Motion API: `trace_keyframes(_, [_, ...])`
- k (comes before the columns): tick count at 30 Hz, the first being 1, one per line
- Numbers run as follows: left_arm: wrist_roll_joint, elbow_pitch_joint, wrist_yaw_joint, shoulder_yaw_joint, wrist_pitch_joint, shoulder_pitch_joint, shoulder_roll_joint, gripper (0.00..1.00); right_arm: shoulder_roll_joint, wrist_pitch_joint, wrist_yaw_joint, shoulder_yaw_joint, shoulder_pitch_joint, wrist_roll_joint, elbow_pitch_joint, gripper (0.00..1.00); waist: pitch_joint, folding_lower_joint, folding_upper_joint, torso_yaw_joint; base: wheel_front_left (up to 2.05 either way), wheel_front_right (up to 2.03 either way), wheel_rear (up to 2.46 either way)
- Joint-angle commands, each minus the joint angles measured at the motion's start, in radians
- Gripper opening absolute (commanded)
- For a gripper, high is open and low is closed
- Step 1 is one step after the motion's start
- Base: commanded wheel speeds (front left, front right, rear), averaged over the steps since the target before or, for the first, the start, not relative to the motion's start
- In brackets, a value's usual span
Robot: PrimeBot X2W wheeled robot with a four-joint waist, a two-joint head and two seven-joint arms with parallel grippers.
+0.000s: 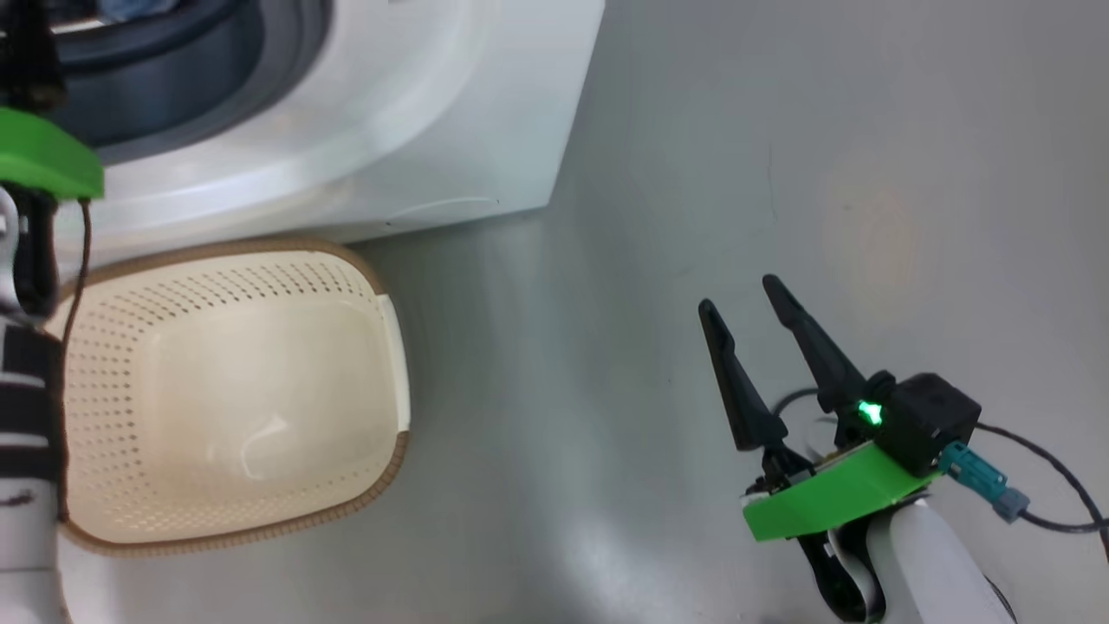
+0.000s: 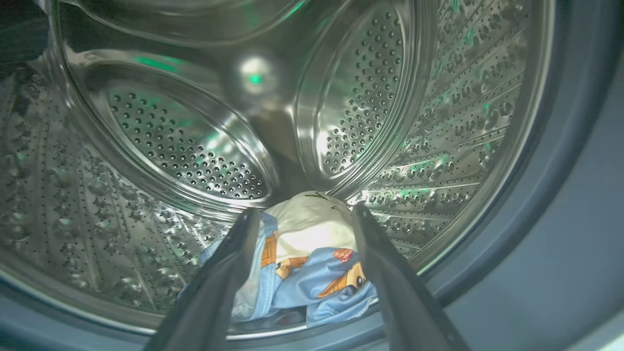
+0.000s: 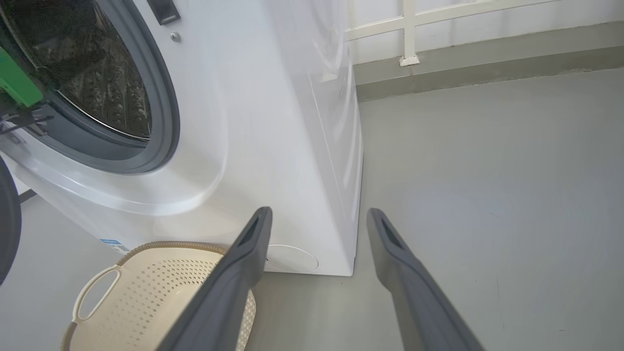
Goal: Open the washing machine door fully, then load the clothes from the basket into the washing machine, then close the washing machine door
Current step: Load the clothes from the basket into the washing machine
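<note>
My left gripper (image 2: 306, 210) is inside the washing machine's (image 1: 390, 113) steel drum (image 2: 170, 161), open, its fingers apart and holding nothing. The clothes lie on the drum floor just beyond the fingertips: a light-blue garment (image 2: 331, 282) with orange patches and a cream garment (image 2: 312, 234) on top of it. In the head view the left arm's green mount (image 1: 43, 160) sits at the machine's opening. The basket (image 1: 372, 286) stands on the floor in front of the machine with nothing inside. My right gripper (image 1: 745, 295) hovers open over bare floor to the right. The washing machine door's dark rim (image 3: 7, 219) shows at the far left, swung open.
Grey floor (image 1: 780, 130) spreads to the right of the machine. The right wrist view has the basket (image 3: 146, 248) low on the left, the grey gasket (image 3: 165, 122), and a white railing (image 3: 409, 34) along the back wall. A cable (image 1: 1040, 468) trails from my right wrist.
</note>
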Motion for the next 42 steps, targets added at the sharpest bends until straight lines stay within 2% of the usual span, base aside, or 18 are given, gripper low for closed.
trace_keyframes(1, [0.015, -0.043, -0.003, 0.032, -0.005, 0.037, 0.04, 1.0, 0.007, -0.005, 0.001, 0.021, 0.047, -0.019, -0.014, 1.0, -0.057, 0.0, 0.0, 0.024, 0.0, 0.0, 0.0])
trace_keyframes(21, [0.05, -0.232, -0.009, 0.09, -0.005, 0.399, -0.027, 1.0, 0.007, -0.005, 0.001, 0.006, 0.14, -0.037, 0.01, 1.0, -0.25, 0.0, 0.0, 0.074, 0.0, 0.0, 0.0])
trace_keyframes(42, [0.065, -0.577, 0.032, 0.176, -0.005, 0.912, -0.139, 1.0, 0.007, -0.005, 0.001, -0.014, 0.213, -0.036, 0.019, 1.0, -0.42, 0.0, 0.0, 0.095, 0.0, 0.0, 0.0])
